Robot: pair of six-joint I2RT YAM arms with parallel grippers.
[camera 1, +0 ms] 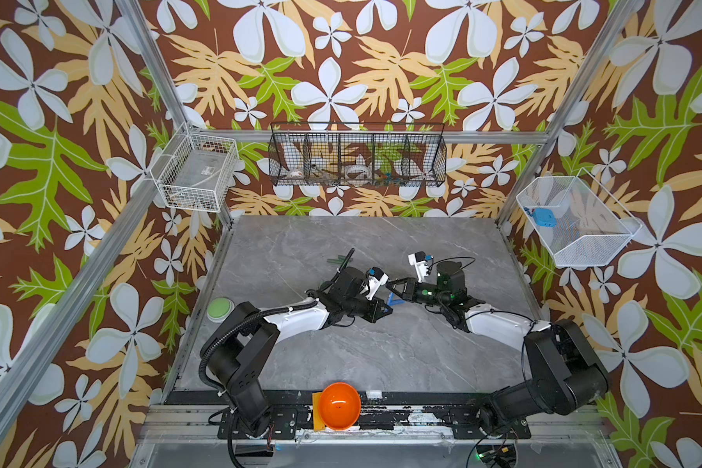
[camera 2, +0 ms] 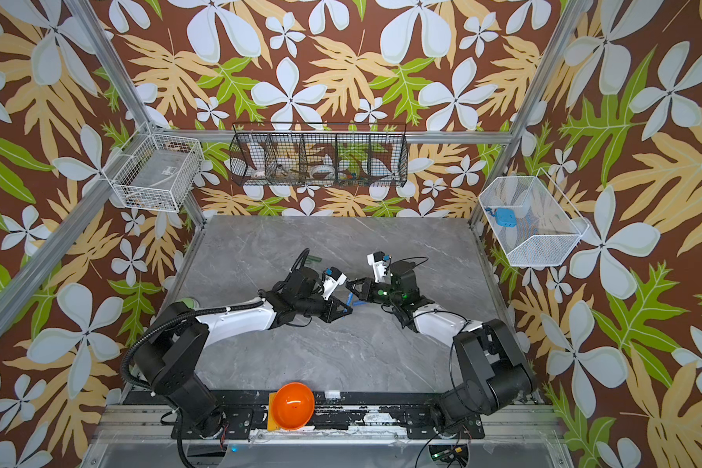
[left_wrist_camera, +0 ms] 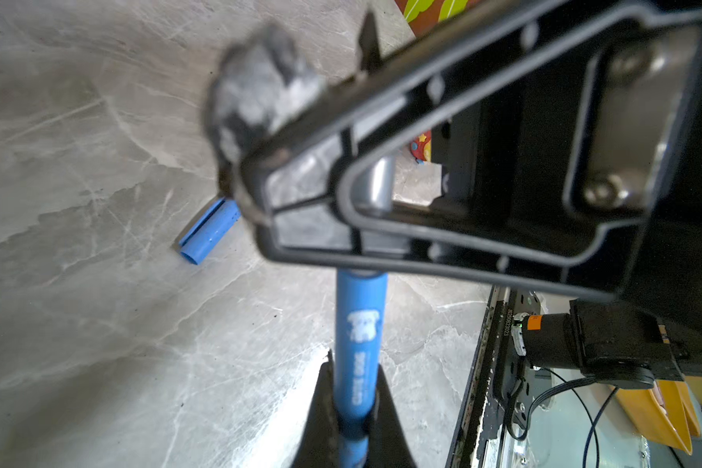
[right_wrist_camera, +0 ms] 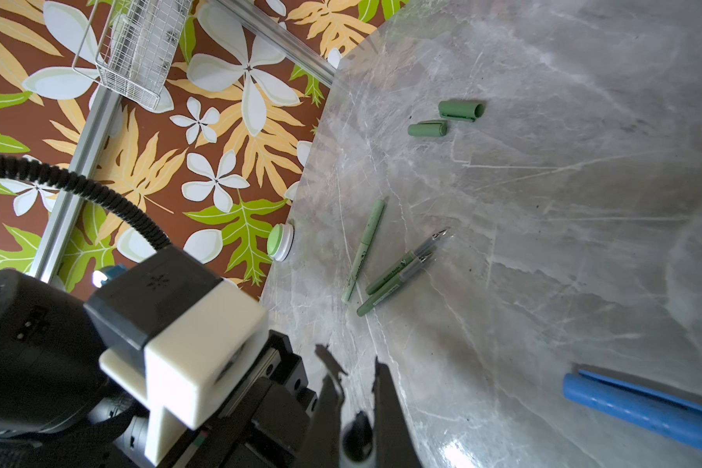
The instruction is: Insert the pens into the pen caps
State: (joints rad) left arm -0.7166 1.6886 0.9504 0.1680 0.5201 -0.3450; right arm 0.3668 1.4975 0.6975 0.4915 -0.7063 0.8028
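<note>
My left gripper is shut on the barrel of the blue pen. The pen runs from its jaws up to my right gripper, which is shut on the pen's other end; only a dark rounded tip shows between those jaws. In both top views the two grippers meet near mid-table with the pen between them. The blue cap lies on the table beside them. Farther off lie a pale green pen, two dark green pens and two green caps.
A green-topped button sits at the table's left edge. An orange bowl stands at the front rail. Wire baskets hang on the back wall, the left and the right.
</note>
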